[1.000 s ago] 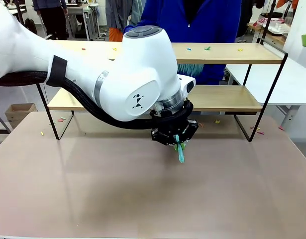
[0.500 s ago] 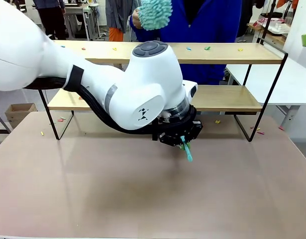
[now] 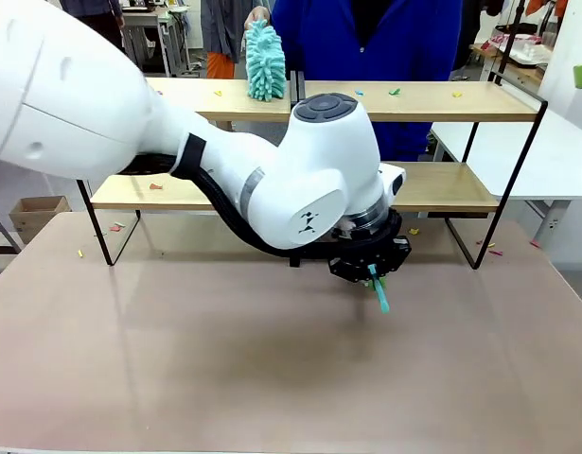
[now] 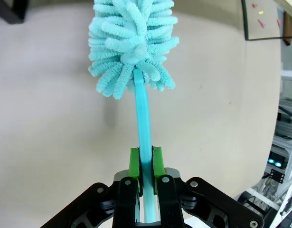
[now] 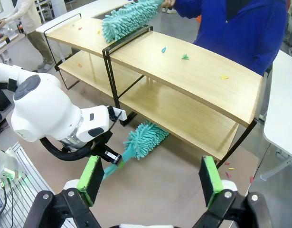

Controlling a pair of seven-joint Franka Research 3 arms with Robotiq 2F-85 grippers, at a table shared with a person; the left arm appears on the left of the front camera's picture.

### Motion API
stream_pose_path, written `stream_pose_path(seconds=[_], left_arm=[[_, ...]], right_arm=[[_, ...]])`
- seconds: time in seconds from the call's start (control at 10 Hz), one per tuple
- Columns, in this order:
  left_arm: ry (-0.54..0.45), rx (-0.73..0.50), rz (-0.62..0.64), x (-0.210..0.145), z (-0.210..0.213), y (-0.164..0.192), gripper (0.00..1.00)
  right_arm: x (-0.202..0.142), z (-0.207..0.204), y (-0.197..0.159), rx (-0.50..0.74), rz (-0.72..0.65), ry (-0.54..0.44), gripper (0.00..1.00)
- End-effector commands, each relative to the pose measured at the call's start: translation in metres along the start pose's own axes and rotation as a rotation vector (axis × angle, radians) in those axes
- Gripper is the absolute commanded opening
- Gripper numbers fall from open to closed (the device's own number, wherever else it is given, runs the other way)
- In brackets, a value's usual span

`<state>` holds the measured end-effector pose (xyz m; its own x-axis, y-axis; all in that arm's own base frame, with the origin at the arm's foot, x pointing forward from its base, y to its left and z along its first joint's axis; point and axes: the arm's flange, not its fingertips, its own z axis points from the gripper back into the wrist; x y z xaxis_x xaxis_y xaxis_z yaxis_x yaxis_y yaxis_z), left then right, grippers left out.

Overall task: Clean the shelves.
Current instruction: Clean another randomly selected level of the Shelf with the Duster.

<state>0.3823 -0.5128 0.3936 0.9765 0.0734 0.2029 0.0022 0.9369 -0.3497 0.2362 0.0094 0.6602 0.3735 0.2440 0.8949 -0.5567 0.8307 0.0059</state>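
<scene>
Left wrist view: left claw [image 4: 146,159] clamped on the duster [image 4: 131,42] handle, fluffy head over the surface [image 4: 51,142]. At the far side, shelves [image 3: 432,102] with coloured scraps [image 3: 395,92] littering the boards, sweeping seemingly hardly begun.

Glossy white rounded arm [image 3: 309,189], with a grey disc cap [image 3: 330,106], a small black emblem [image 3: 311,223] and a ribbed black cable [image 3: 215,203]. Black left pincer [image 4: 146,152], silver screws [image 4: 191,183], green pads [image 4: 135,164]. The person wears a blue jacket [image 3: 385,38].
</scene>
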Motion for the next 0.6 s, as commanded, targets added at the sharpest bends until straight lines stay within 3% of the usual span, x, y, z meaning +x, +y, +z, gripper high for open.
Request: stream_pose_path(seconds=[0.0, 0.3, 0.5], left_arm=[[0.009, -0.040, -0.065, 0.013, -0.009, -0.023, 0.12], [0.019, -0.102, -0.182, 0.028, -0.019, -0.056, 0.12], [0.049, -0.067, -0.203, 0.034, -0.035, -0.076, 0.12]], right_arm=[[0.000, 0.000, 0.000, 0.004, -0.001, -0.001, 1.00], [0.000, 0.000, 0.000, 0.004, -0.001, -0.001, 1.00], [0.000, 0.000, 0.000, 0.004, -0.001, -0.001, 1.00]])
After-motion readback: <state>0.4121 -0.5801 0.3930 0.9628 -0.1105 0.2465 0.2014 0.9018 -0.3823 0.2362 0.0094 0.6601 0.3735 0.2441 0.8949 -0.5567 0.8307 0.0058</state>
